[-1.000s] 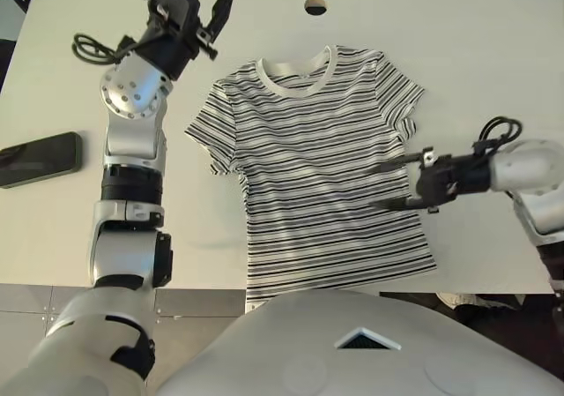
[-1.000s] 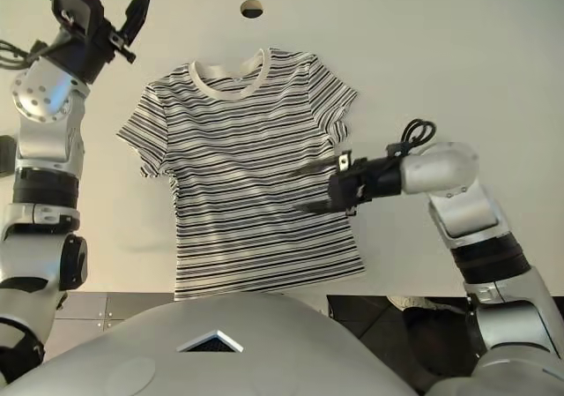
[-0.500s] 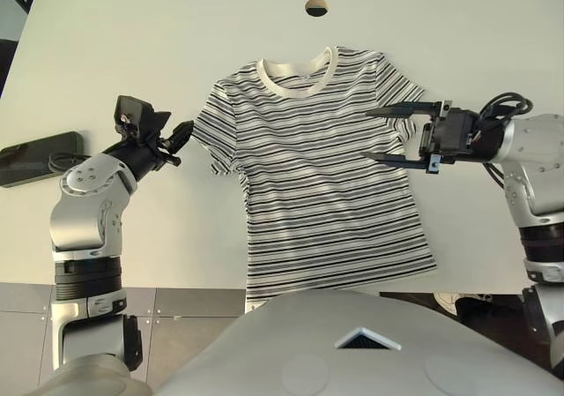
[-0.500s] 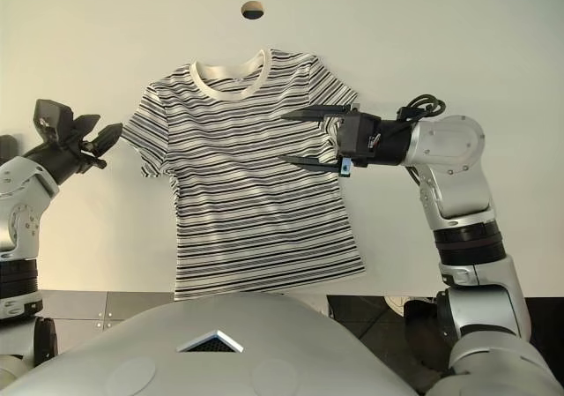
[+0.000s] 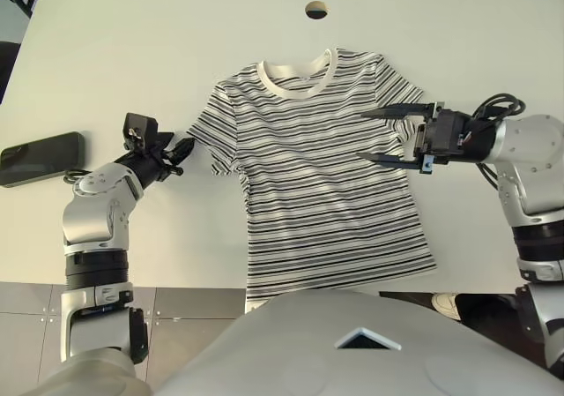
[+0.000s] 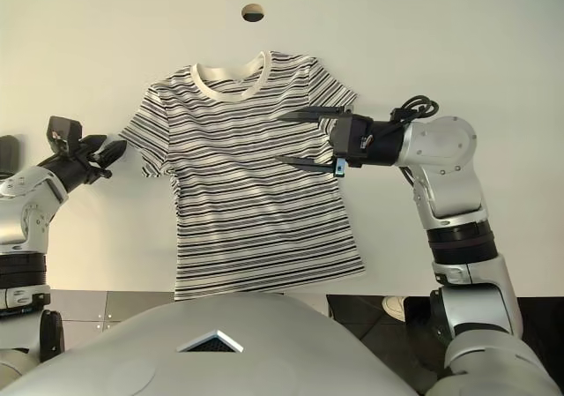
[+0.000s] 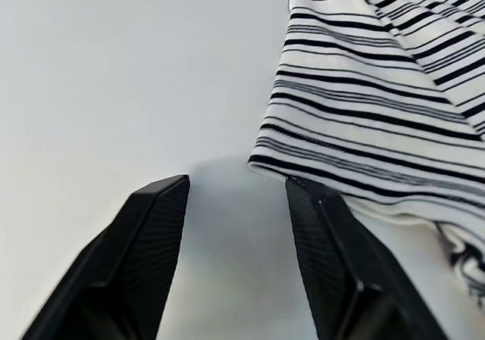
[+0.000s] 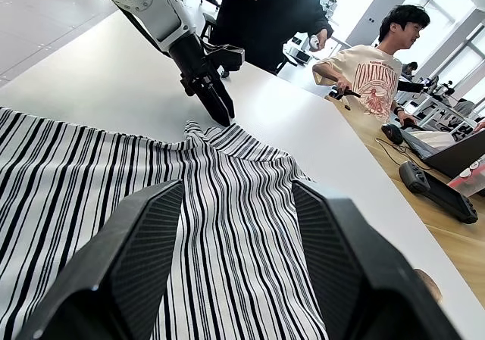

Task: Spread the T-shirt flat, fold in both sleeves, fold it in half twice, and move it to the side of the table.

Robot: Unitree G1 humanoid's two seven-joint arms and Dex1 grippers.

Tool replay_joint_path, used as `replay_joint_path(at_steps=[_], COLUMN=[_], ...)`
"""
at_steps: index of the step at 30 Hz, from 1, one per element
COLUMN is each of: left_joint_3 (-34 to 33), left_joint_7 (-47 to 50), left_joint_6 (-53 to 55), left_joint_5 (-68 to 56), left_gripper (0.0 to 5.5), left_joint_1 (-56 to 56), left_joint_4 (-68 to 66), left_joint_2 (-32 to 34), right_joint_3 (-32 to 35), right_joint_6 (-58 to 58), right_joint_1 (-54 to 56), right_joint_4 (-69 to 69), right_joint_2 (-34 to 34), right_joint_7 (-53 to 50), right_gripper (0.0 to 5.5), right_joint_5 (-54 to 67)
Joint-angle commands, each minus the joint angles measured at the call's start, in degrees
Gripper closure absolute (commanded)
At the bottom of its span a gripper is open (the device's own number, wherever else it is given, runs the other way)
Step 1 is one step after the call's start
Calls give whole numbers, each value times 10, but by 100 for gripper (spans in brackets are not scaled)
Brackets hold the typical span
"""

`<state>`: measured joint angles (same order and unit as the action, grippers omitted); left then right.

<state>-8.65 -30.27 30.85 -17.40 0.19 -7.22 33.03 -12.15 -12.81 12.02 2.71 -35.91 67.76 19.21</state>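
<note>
The T-shirt is spread flat on the table. Being soft and limp, it is best pinched at the sleeve hems. The left gripper and right gripper are held wide, empty.

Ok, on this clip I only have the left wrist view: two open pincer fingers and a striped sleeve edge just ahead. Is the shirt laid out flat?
Observer: Yes. The T-shirt lies spread flat on the table, collar away from the robot, neither sleeve folded in yet.
Operator: Where is the other arm?
Observer: The right pincer is open above the shirt beside the right sleeve, its fingers pointing toward the shirt's middle.
Operator: Anything else on the table?
Observer: A dark flat device lies near the table's left edge, apart from the shirt.
</note>
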Motion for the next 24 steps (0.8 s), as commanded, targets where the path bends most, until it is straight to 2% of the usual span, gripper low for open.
replay_joint_path(at_steps=[1,2,17,24], left_joint_3=[17,18,16,-12], left_joint_7=[-14,-15,-20,-24], left_joint_6=[14,13,-5,22], left_joint_5=[-3,-2,-12,-39], left_gripper=[311,311,526,535], left_joint_1=[4,3,-11,-30], left_joint_4=[-20,-22,-23,44], left_joint_2=[-22,-25,-51,-31], right_joint_3=[-1,-1,2,0], right_joint_6=[-1,-2,-3,-3], right_joint_1=[2,1,0,0], right_joint_4=[-5,-6,-10,-14], right_joint_2=[5,6,8,9], right_joint_7=[1,1,7,8], right_gripper=[285,285,281,281], right_joint_5=[-11,-13,-19,-21])
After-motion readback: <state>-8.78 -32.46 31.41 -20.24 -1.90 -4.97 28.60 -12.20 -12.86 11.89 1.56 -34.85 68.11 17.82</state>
